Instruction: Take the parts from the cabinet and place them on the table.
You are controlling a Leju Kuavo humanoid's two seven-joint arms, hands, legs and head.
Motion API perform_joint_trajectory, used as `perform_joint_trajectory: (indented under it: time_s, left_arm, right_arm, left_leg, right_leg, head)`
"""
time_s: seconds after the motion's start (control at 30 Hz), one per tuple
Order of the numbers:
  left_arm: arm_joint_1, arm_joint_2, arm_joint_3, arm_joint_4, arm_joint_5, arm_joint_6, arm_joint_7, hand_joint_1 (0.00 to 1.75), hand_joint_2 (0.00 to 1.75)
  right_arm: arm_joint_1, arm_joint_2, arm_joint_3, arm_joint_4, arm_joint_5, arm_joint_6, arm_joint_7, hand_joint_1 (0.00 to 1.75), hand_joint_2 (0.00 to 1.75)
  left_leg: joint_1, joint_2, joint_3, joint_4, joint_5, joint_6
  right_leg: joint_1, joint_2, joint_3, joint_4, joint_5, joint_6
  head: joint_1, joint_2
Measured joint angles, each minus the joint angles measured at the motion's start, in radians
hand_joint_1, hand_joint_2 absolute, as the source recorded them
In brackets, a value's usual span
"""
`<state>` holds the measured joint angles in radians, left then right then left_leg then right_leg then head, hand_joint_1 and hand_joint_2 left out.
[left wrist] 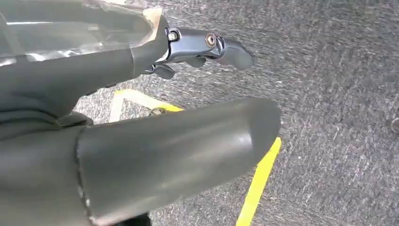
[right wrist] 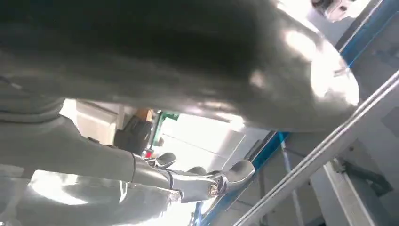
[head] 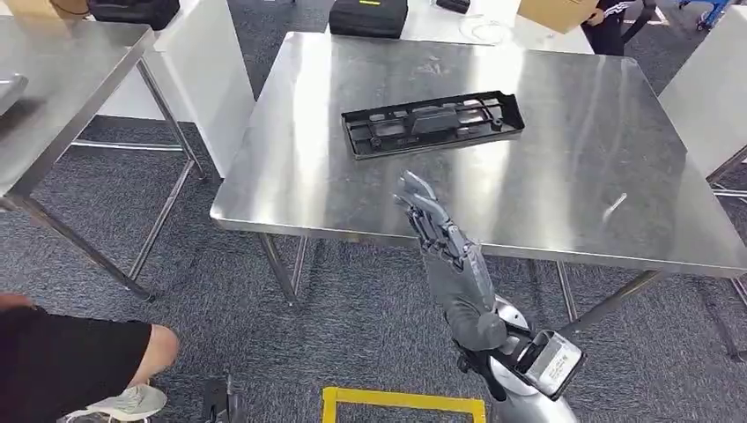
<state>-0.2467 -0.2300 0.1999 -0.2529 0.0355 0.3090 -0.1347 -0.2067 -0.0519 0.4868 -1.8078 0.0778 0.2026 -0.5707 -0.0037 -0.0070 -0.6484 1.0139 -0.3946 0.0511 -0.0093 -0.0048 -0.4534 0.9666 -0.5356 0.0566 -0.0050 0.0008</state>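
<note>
No text, brand or number can be read here. The label on the right arm's wrist (head: 553, 359) is too small to read.

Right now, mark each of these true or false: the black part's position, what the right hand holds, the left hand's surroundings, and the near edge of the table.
1. The black plastic part lies flat on the steel table. True.
2. The right hand grips the part. False: it holds nothing, fingers extended at the table's near edge.
3. The left hand hangs over grey carpet with yellow tape. True.
4. The part overhangs the table's near edge. False: it lies well inside.
</note>
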Motion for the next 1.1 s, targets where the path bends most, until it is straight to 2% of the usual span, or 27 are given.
perform_joint_trajectory:
  time_s: [0.1,0.13,0.17,0.2,0.27,0.3,0.33,0.37,0.43,0.47,0.5,0.53,0.57,0.6,0.63,0.67,0.7,0.77,0.8,0.83,0.87,0.9,0.93,0.97,1.0,1.03,1.1]
  left_arm:
    - [0.009,-0.004,0.004,-0.003,0.0,-0.006,-0.043,0.0,0.0]
    - [0.016,-0.005,0.005,-0.007,0.0,-0.006,-0.059,0.0,0.0]
    - [0.024,-0.005,0.004,-0.012,0.0,-0.005,-0.068,0.0,0.0]
    - [0.032,-0.007,0.005,-0.018,0.0,-0.003,-0.07,0.0,0.0]
    - [0.044,-0.007,0.005,-0.029,-0.001,-0.002,-0.07,0.0,0.0]
    - [0.047,-0.007,0.005,-0.031,-0.002,-0.002,-0.07,0.0,0.0]
    - [0.05,-0.007,0.005,-0.033,-0.002,-0.002,-0.07,0.0,0.0]
    - [0.055,-0.006,0.005,-0.037,-0.003,-0.002,-0.07,0.0,0.0]
    - [0.057,-0.005,0.005,-0.042,-0.003,-0.002,-0.07,0.0,0.0]
    - [0.057,-0.005,0.005,-0.047,-0.003,-0.002,-0.07,0.0,0.0]
    - [0.055,-0.007,0.005,-0.049,-0.005,-0.002,-0.07,0.0,0.0]
    - [0.057,-0.007,0.005,-0.052,-0.005,-0.003,-0.07,0.0,0.0]
    - [0.059,-0.005,0.005,-0.053,-0.006,-0.003,-0.07,0.0,0.0]
    - [0.059,-0.005,0.005,-0.053,-0.006,-0.003,-0.067,0.0,0.0]
    - [0.058,-0.005,0.005,-0.055,-0.006,-0.002,-0.058,0.0,0.0]
    - [0.057,-0.005,0.005,-0.055,-0.006,-0.002,-0.052,0.0,0.0]
    - [0.056,-0.003,0.006,-0.055,-0.001,-0.003,-0.05,0.0,0.0]
    - [0.055,0.001,0.008,-0.055,0.0,-0.006,-0.05,0.0,0.0]
    - [0.055,0.004,0.009,-0.055,0.001,-0.01,-0.05,0.0,0.0]
    - [0.056,0.007,0.011,-0.055,0.003,-0.014,-0.051,0.0,0.0]
    - [0.056,0.01,0.013,-0.055,0.007,-0.017,-0.053,0.0,0.0]
    - [0.056,0.013,0.014,-0.055,0.011,-0.022,-0.053,0.0,0.0]
    - [0.056,0.016,0.018,-0.055,0.011,-0.026,-0.053,0.0,0.0]
    - [0.056,0.019,0.019,-0.055,0.011,-0.026,-0.053,0.0,0.0]
    - [0.056,0.021,0.019,-0.055,0.012,-0.029,-0.052,0.0,0.0]
    - [0.056,0.023,0.021,-0.055,0.012,-0.031,-0.052,0.0,0.0]
    - [0.058,0.027,0.024,-0.055,0.012,-0.032,-0.052,0.0,0.0]
  right_arm:
    - [-0.001,0.008,0.005,0.009,0.013,0.001,0.018,0.0,0.0]
    - [0.0,0.013,0.008,0.013,0.02,-0.001,0.023,0.0,0.0]
    - [-0.001,0.018,0.012,0.017,0.024,-0.002,0.023,0.0,0.0]
    - [0.0,0.024,0.015,0.02,0.029,-0.003,0.023,0.0,0.0]
    - [0.005,0.029,0.023,0.026,0.036,-0.003,0.023,0.0,0.0]
    - [0.007,0.03,0.024,0.029,0.037,-0.003,0.023,0.0,0.0]
    - [0.01,0.031,0.027,0.033,0.04,-0.004,0.023,0.0,0.0]
    - [0.013,0.032,0.029,0.036,0.041,-0.004,0.023,0.0,0.0]
    - [0.013,0.034,0.031,0.04,0.044,-0.005,0.023,0.0,0.0]
    - [0.013,0.035,0.032,0.041,0.044,-0.005,0.023,0.0,0.0]
    - [0.013,0.037,0.032,0.041,0.045,-0.006,0.023,0.0,0.0]
    - [0.013,0.038,0.033,0.042,0.046,-0.008,0.025,0.0,0.0]
    - [0.014,0.042,0.036,0.042,0.049,-0.011,0.025,0.0,0.0]
    - [0.018,0.043,0.037,0.042,0.053,-0.012,0.026,0.0,0.0]
    - [0.024,0.043,0.037,0.042,0.055,-0.015,0.031,0.0,0.0]
    - [0.03,0.041,0.038,0.042,0.056,-0.016,0.031,0.0,0.0]
    - [0.035,0.04,0.038,0.043,0.055,-0.018,0.031,0.0,0.0]
    - [0.042,0.035,0.038,0.047,0.053,-0.019,0.031,0.0,0.0]
    - [0.047,0.031,0.037,0.051,0.047,-0.019,0.039,0.0,0.0]
    - [0.054,0.025,0.034,0.059,0.041,-0.019,0.05,0.0,0.0]
    - [0.061,0.02,0.031,0.072,0.036,-0.019,0.058,0.0,0.0]
    - [0.069,0.014,0.026,0.084,0.037,-0.018,0.061,0.0,0.0]
    - [0.075,0.007,0.019,0.101,0.041,-0.015,0.069,0.0,0.0]
    - [0.08,0.003,0.015,0.113,0.046,-0.014,0.074,0.0,0.0]
    - [0.084,0.0,0.007,0.131,0.054,-0.013,0.081,0.0,0.0]
    - [0.089,0.0,0.001,0.147,0.064,-0.013,0.089,0.0,0.0]
    - [0.109,-0.003,-0.011,0.187,0.081,-0.017,0.092,0.0,0.0]
  left_leg:
    - [0.003,0.002,0.003,-0.008,0.021,-0.018]
    - [0.0,0.002,-0.001,-0.009,0.026,-0.025]
    - [0.006,0.0,-0.011,0.006,-0.002,-0.03]
    - [0.008,0.003,-0.026,0.049,-0.061,-0.033]
    - [0.011,0.003,-0.077,0.21,-0.169,-0.044]
    - [0.012,0.002,-0.096,0.279,-0.193,-0.049]
    - [0.014,0.003,-0.098,0.313,-0.193,-0.051]
    - [0.018,0.003,-0.076,0.299,-0.173,-0.053]
    - [0.026,0.005,0.034,0.145,-0.111,-0.056]
    - [0.029,0.005,0.097,0.052,-0.097,-0.058]
    - [0.025,0.001,0.124,0.008,-0.128,-0.056]
    - [0.019,-0.004,0.11,0.021,-0.105,-0.04]
    - [0.017,-0.003,0.106,0.016,-0.109,-0.039]
    - [0.013,-0.003,0.101,0.018,-0.107,-0.031]
    - [0.014,-0.002,0.097,0.013,-0.099,-0.019]
    - [0.02,0.002,0.092,0.006,-0.087,-0.004]
    - [0.018,0.002,0.082,0.006,-0.078,0.006]
    - [0.016,0.002,0.06,0.006,-0.062,0.012]
    - [0.013,0.004,0.046,0.006,-0.053,0.014]
    - [0.011,0.004,0.033,0.007,-0.043,0.014]
    - [0.01,0.004,0.022,0.007,-0.034,0.013]
    - [0.01,0.004,0.012,0.007,-0.026,0.012]
    - [0.009,0.003,0.004,0.007,-0.018,0.01]
    - [0.009,0.002,-0.002,0.007,-0.011,0.007]
    - [0.009,0.002,-0.006,0.008,-0.003,0.002]
    - [0.006,0.002,-0.011,0.008,0.006,-0.006]
    - [0.007,0.004,-0.009,0.001,0.021,-0.017]
  right_leg:
    - [0.011,0.002,-0.027,0.01,0.017,-0.011]
    - [-0.002,0.002,-0.03,0.004,0.028,-0.022]
    - [-0.012,-0.001,-0.03,0.002,0.039,-0.03]
    - [-0.012,-0.001,-0.042,0.002,0.048,-0.045]
    - [-0.012,-0.001,-0.065,0.005,0.066,-0.047]
    - [-0.011,-0.003,-0.076,0.008,0.073,-0.045]
    - [-0.011,-0.004,-0.087,0.011,0.079,-0.042]
    - [-0.012,-0.005,-0.098,0.015,0.084,-0.04]
    - [-0.018,-0.005,-0.115,0.027,0.089,-0.031]
    - [-0.019,-0.005,-0.12,0.036,0.09,-0.029]
    - [-0.014,-0.006,-0.132,0.042,0.093,-0.024]
    - [-0.01,-0.005,-0.134,0.043,0.098,-0.016]
    - [-0.01,-0.005,-0.135,0.045,0.103,-0.01]
    - [-0.011,-0.005,-0.14,0.042,0.11,0.0]
    - [-0.01,-0.004,-0.142,0.039,0.116,0.009]
    - [-0.013,-0.004,-0.149,0.049,0.105,0.012]
    - [-0.012,-0.001,-0.169,0.08,0.068,0.005]
    - [-0.012,0.0,-0.221,0.223,-0.021,-0.006]
    - [-0.012,0.001,-0.247,0.304,-0.057,-0.006]
    - [-0.012,0.001,-0.256,0.357,-0.071,0.0]
    - [-0.012,0.001,-0.241,0.355,-0.061,0.006]
    - [-0.011,0.001,-0.202,0.308,-0.035,0.015]
    - [-0.01,0.001,-0.148,0.232,-0.006,0.02]
    - [-0.008,0.0,-0.085,0.138,0.014,0.018]
    - [-0.003,0.0,-0.023,0.041,0.002,0.004]
    - [0.008,0.0,-0.002,0.008,-0.005,-0.001]
    - [0.013,0.001,-0.02,0.012,0.005,-0.008]
  head:
    - [0.0,0.0]
    - [0.0,0.0]
    - [0.0,0.0]
    - [-0.002,0.0]
    - [-0.002,0.0]
    - [-0.002,0.0]
    - [-0.002,0.0]
    - [-0.002,0.0]
    - [-0.002,0.0]
    - [-0.002,0.0]
    - [-0.003,0.0]
    - [0.0,0.0]
    - [0.0,0.0]
    - [0.0,0.0]
    - [0.0,0.0]
    - [0.001,0.0]
    - [0.001,0.0]
    - [0.003,0.0]
    - [0.003,0.0]
    - [0.003,0.0]
    - [0.003,0.0]
    - [0.003,0.0]
    - [0.003,0.0]
    - [0.003,0.0]
    - [0.003,0.0]
    - [0.003,0.0]
    - [0.004,0.0]
